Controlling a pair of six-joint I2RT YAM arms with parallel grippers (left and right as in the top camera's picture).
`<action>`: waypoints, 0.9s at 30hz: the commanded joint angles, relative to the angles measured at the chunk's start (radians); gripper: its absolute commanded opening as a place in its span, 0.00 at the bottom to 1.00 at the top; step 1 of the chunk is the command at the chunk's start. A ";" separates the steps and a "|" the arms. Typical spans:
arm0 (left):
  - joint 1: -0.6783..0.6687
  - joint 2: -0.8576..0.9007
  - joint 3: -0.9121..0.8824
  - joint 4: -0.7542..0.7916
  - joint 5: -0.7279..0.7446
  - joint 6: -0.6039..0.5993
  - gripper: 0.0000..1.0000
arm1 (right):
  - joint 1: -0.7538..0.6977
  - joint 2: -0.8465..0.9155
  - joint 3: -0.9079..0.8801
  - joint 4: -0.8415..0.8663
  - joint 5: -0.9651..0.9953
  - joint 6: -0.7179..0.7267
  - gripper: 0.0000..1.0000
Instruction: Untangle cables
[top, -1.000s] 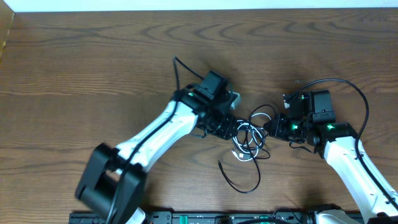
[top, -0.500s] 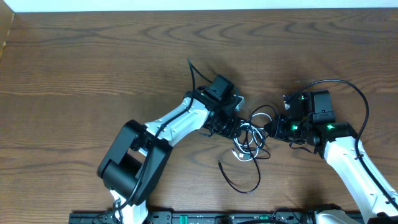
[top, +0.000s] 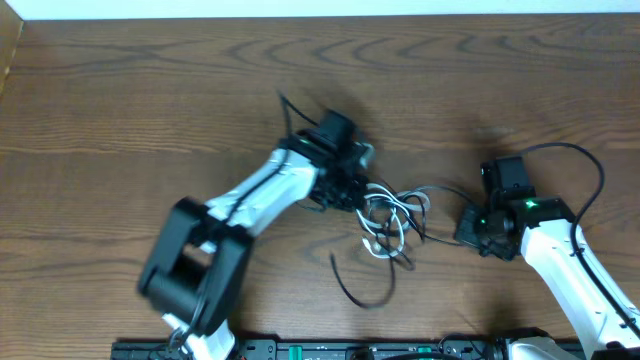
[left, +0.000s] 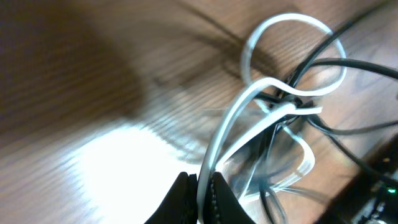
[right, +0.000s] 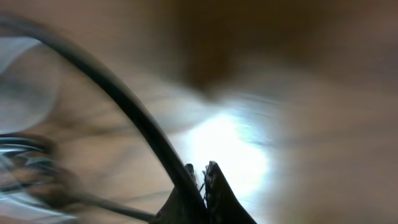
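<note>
The wooden table (top: 150, 100) is overlaid near its front middle by a loose tangle of cables (top: 388, 215); its white cable (left: 225, 127) is pinched tight by the left gripper (left: 200, 193) at one side, and a black cable (right: 127, 102) leading from it is clamped by the right gripper (right: 200, 183) at the other

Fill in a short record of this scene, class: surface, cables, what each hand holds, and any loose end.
surface: wooden table
cables: tangle of one white cable and several black ones, lying between the two arms
left hand: shut on the white cable
right hand: shut on a black cable that runs to the tangle
loose end: black, curving on the table on the robot's side of the tangle, in neither hand
</note>
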 joint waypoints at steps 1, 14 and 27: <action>0.110 -0.134 0.001 -0.036 -0.071 0.005 0.07 | -0.032 0.000 0.001 -0.039 0.303 0.080 0.01; 0.170 -0.305 0.000 -0.074 0.080 -0.015 0.07 | -0.167 0.000 0.001 0.271 -0.656 -0.415 0.58; 0.037 -0.305 0.000 0.198 0.632 -0.063 0.08 | -0.006 0.000 0.001 0.489 -0.800 -0.353 0.83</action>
